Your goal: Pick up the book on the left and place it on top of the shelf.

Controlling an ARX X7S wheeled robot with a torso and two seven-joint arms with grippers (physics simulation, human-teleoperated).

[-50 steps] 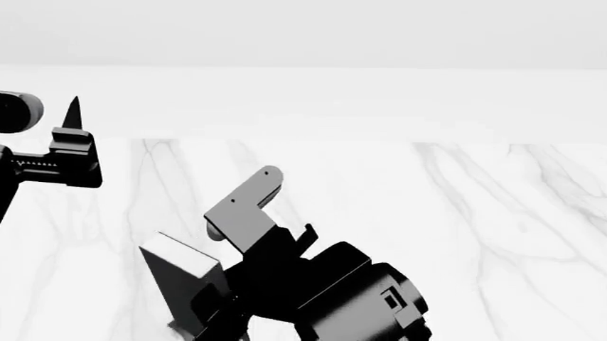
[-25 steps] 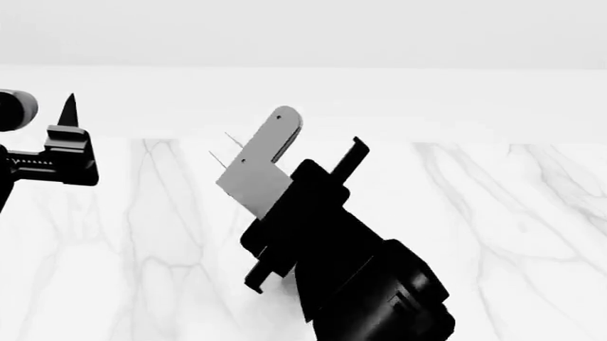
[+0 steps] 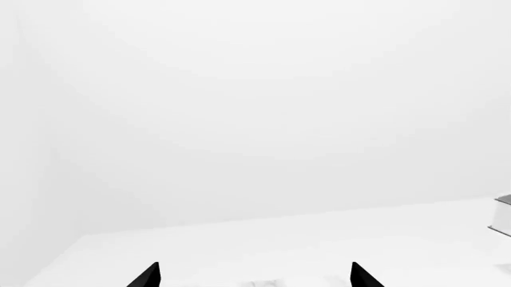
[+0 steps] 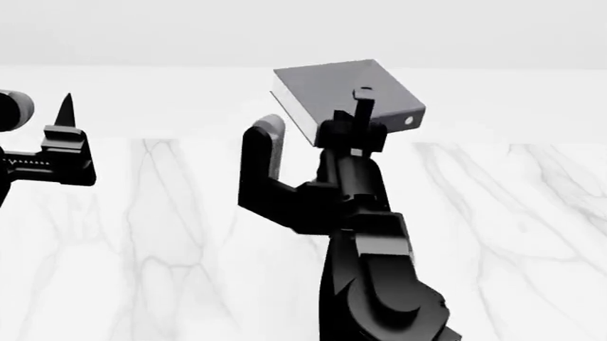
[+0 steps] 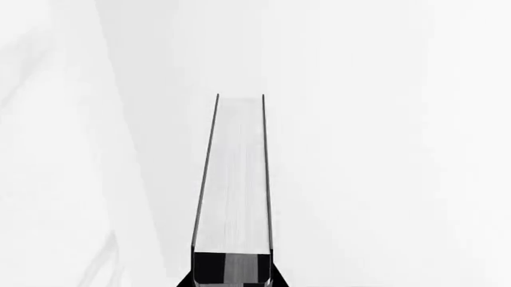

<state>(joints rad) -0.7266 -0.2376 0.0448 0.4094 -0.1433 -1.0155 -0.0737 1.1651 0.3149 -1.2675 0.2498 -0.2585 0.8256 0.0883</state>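
Observation:
My right gripper (image 4: 362,117) is shut on the book (image 4: 332,89) and holds it up high above the marble table, at mid view. The book's dark grey cover faces the head camera, with a white dot near its right corner and white page edges along its left side. In the right wrist view the book (image 5: 233,179) runs edge-on away from the gripper (image 5: 231,276), white pages between two dark covers. My left gripper (image 4: 43,112) hangs open and empty at the far left; its two tips stand wide apart in the left wrist view (image 3: 254,278). The shelf is out of view.
The white marble tabletop (image 4: 512,234) spreads under both arms, with a plain white wall (image 4: 493,35) behind it. A small grey-edged corner of something (image 3: 503,216) shows at the edge of the left wrist view.
My right arm has lifted the book from low over the table to high up and has turned it, so its flat cover now faces the head camera. The left arm has barely moved.

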